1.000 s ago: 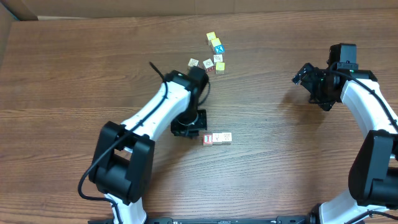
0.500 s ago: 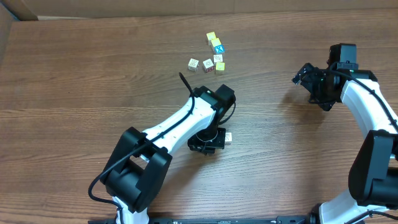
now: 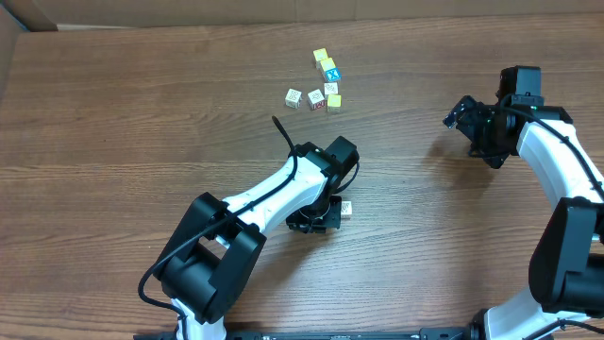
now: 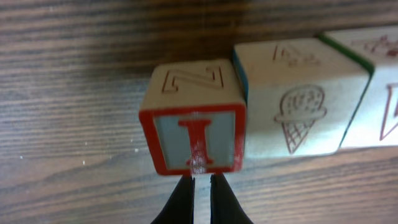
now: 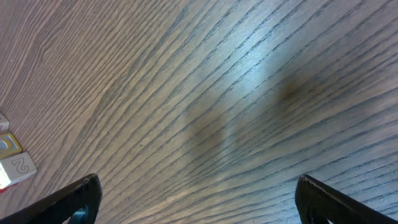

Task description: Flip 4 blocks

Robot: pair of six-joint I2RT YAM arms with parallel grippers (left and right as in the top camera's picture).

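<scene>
Blocks [image 3: 346, 209] to flip sit in a short row near the middle of the table [image 3: 113, 113], mostly hidden from overhead under the left claw [image 3: 316, 219]; only the row's right end peeks out. A loose cluster of cubes [image 3: 321, 85] lies well apart on the far side. The right claw [image 3: 469, 118] hangs far to the right, so the left arm is plainly nearer

Left wrist: the left claw [image 4: 201, 186] is pinched shut on nothing, tips at the lower edge of the red-framed I block [image 4: 194, 140] straight ahead. The ice-cream block [image 4: 292, 109] touches its right side, with a third block [image 4: 379, 93] beyond. The row's long axis runs across the claw's line

Right wrist: the right claw [image 5: 196, 202] stands wide over wood, holding nothing
</scene>
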